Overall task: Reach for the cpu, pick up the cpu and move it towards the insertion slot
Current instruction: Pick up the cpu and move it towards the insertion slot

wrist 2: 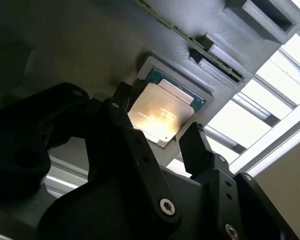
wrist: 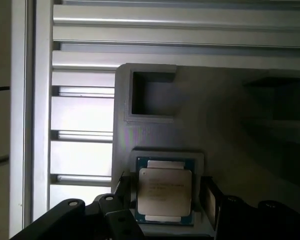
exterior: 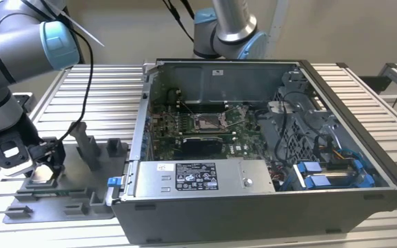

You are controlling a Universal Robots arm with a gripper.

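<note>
The cpu (wrist: pixel 166 192) is a flat square chip with a silvery top and a green edge. It lies in a square pocket of the grey fixture tray (exterior: pixel 81 204) at the exterior view's left. My gripper (exterior: pixel 39 163) hangs low over that pocket. In both wrist views its black fingers (wrist: pixel 210 199) stand on two opposite sides of the cpu (wrist 2: pixel 160 116), open, with small gaps to the chip's edges. My gripper (wrist 2: pixel 160 119) holds nothing. The insertion slot (exterior: pixel 208 122), a shiny metal frame on the green board, sits inside the open computer case to the exterior view's right.
The open computer case (exterior: pixel 336 139) holds a power supply box (exterior: pixel 198 176), cables and blue drive clips (exterior: pixel 326 175). Grey posts and blocks (exterior: pixel 85 142) rise from the fixture tray beside my gripper. A second arm's base (exterior: pixel 229 28) stands behind the case. The slatted metal table (exterior: pixel 109 88) lies underneath.
</note>
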